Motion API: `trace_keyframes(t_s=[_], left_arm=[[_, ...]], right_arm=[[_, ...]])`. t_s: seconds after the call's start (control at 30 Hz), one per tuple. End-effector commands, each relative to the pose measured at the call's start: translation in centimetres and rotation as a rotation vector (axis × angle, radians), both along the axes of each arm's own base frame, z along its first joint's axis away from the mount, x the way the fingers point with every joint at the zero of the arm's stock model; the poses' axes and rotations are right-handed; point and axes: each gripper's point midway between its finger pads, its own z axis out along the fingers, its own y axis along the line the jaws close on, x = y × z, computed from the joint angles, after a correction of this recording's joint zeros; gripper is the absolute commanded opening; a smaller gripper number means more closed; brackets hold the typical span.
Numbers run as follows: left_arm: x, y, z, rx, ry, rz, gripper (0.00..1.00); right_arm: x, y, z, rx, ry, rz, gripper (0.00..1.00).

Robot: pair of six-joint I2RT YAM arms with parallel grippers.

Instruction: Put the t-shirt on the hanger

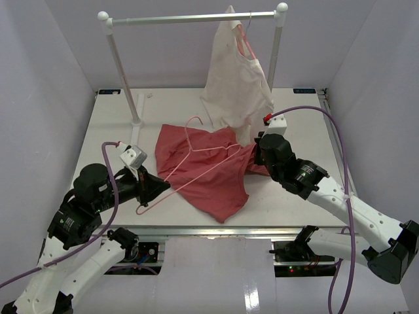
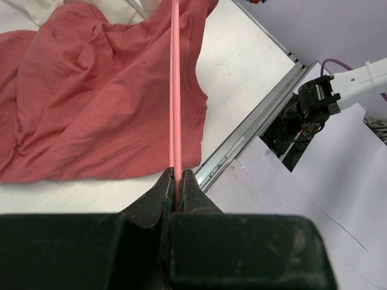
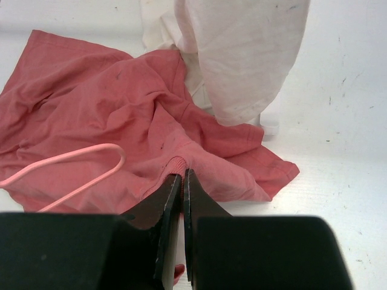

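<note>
Fingers of my left gripper (image 2: 178, 176) press tight on the thin pink wire hanger (image 2: 176, 90), which stretches across the crumpled salmon cloth t-shirt (image 1: 209, 186) on the white table (image 1: 308, 131). My right gripper (image 3: 182, 175) pinches a fold of that shirt. Just behind, a cream garment (image 1: 236, 91) hangs from a white rail (image 1: 196, 18). Both arms reach in well above the table from opposite sides.
</note>
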Motion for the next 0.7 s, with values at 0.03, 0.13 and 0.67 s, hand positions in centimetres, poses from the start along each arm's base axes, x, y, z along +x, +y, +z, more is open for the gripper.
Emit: trace_keyframes(t_s=[0.03,0.13,0.67], left_arm=[[-1.8,-1.1,2.0,-0.065,-0.045,-0.119,0.0],[-1.7,-1.4,1.0,-0.06,-0.015,-0.124,0.0],[-1.3,-1.7,-0.2,-0.077,0.013,-0.116,0.0]], right_arm=[[0.9,-0.2,1.4,0.044,-0.037,-0.041,0.08],[1.1,0.1,1.8,0.064,-0.038,-0.047,0.08],[2.0,0.1,2.7,0.077,-0.048,-0.078,0.08]])
